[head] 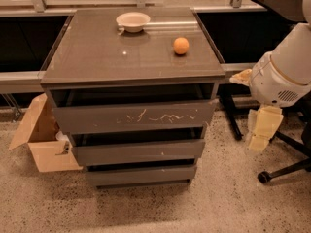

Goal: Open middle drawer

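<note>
The middle drawer is a dark grey-brown flat front with a tiny white speck, between the taller scratched top front and the narrow bottom front of a cabinet. It sits slightly stepped back from the top front, with a dark gap above it. My gripper, cream-coloured, hangs below the white arm body at the right. It is well clear of the cabinet's right side, at about the height of the top drawer, touching nothing.
On the cabinet top stand a white bowl and an orange. An open cardboard box lies on the floor at the left. Chair legs with a caster stand at the right, behind the gripper.
</note>
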`<state>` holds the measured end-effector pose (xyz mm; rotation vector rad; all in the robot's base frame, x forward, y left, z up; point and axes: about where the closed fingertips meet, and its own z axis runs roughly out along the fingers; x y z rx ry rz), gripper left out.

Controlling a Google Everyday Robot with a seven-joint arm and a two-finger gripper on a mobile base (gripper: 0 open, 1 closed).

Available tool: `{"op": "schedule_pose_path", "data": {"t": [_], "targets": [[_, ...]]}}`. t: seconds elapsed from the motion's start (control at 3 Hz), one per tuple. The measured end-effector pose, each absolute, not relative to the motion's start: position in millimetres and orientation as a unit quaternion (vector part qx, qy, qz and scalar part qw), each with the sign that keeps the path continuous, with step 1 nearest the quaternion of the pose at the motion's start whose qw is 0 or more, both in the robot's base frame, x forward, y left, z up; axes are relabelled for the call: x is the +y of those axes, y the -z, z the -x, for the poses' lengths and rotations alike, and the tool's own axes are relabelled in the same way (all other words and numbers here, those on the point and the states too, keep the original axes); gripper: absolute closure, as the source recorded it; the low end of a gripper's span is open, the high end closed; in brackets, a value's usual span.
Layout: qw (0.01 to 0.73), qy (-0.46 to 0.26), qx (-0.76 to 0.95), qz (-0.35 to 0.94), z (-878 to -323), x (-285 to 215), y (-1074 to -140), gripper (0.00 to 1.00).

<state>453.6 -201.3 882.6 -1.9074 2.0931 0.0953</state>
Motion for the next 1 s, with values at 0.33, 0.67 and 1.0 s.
{"op": "schedule_pose_path", "data": {"t": [0.33, 0.67, 1.0], "targets": [[0.160, -0.024, 0.718, 0.677, -457, -196, -872, 0.00], [0.163, -0.024, 0.692, 0.703, -466, -183, -833, 0.00], [0.168, -0.046, 0.660, 0.731, -478, -164, -777, 0.00]]}}
